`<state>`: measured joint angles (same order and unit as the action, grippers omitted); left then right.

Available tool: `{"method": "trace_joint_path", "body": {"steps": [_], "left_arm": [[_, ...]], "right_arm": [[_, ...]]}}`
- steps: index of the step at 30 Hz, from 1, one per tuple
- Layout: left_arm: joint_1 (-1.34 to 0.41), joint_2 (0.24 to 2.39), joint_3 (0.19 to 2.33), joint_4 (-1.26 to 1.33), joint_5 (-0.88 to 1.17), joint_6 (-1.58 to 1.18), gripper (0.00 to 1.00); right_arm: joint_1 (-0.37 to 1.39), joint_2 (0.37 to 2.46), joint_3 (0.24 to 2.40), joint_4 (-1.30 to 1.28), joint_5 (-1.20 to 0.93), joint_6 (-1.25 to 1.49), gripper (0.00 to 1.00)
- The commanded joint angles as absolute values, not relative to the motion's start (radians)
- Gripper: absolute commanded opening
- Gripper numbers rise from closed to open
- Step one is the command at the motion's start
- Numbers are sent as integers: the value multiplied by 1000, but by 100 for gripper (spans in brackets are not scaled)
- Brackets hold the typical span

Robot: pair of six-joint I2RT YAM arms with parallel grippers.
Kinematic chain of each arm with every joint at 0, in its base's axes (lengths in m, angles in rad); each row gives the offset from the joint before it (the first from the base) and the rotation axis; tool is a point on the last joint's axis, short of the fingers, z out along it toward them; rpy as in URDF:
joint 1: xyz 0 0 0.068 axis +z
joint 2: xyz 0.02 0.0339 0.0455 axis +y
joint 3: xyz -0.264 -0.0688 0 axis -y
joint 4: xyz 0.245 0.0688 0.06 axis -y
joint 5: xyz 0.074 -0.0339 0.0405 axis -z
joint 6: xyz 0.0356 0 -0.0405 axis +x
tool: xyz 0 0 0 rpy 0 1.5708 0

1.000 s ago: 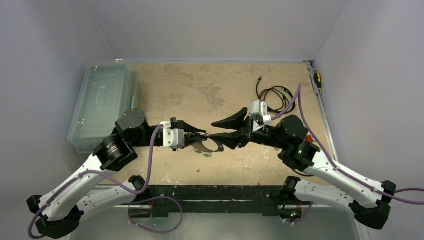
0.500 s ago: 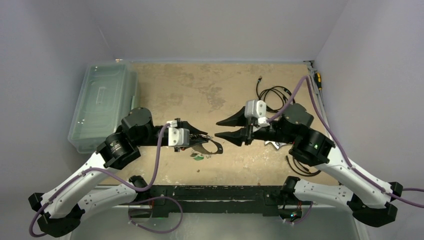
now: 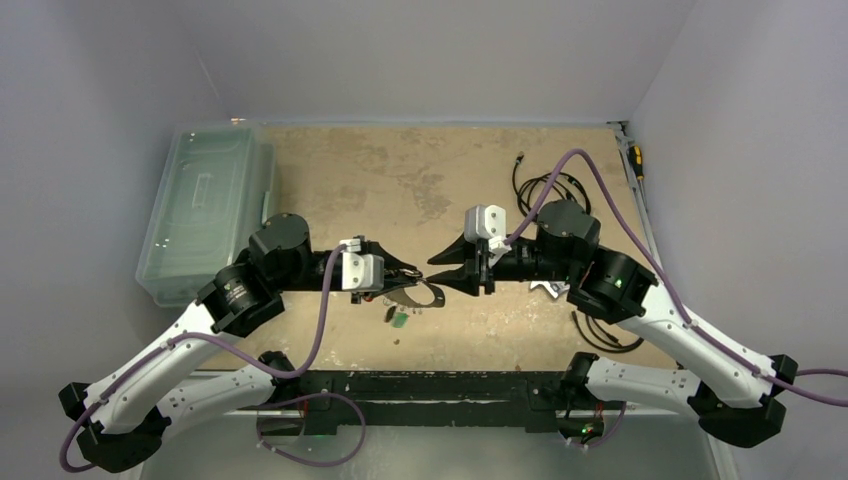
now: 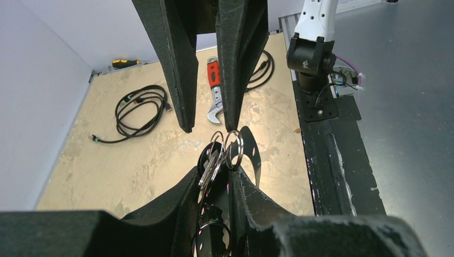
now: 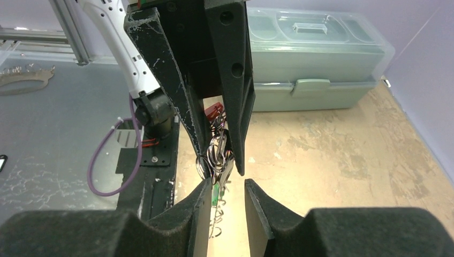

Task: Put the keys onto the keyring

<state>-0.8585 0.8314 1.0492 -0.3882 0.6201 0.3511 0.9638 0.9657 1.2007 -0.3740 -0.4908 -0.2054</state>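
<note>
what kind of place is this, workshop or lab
Probably a robot lab test cell: plain walls box in a worn tabletop, with a plastic storage box and a red-handled wrench on it.

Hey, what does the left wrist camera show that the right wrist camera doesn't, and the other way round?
Only the left wrist view shows the red-handled wrench, the coiled black cables and the yellow-handled screwdriver. Only the right wrist view shows the pale green plastic box. Both show the left gripper shut on the bunch of keys and rings, with the open right gripper facing it closely.
</note>
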Motion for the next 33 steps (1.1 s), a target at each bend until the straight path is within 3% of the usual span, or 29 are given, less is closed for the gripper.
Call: {"method": "trace_joint_path", "body": {"steps": [1, 20, 33], "left_arm": [[-859, 828, 1085, -327, 599, 339, 0], [-859, 820, 1069, -273, 560, 303, 0], [-859, 812, 1046, -242, 573, 286, 0]], "right_arm": [[965, 938, 1248, -397, -513, -216, 35], [965, 960, 1199, -351, -586, -192, 37], [964, 940, 1156, -256, -504, -182, 37]]}}
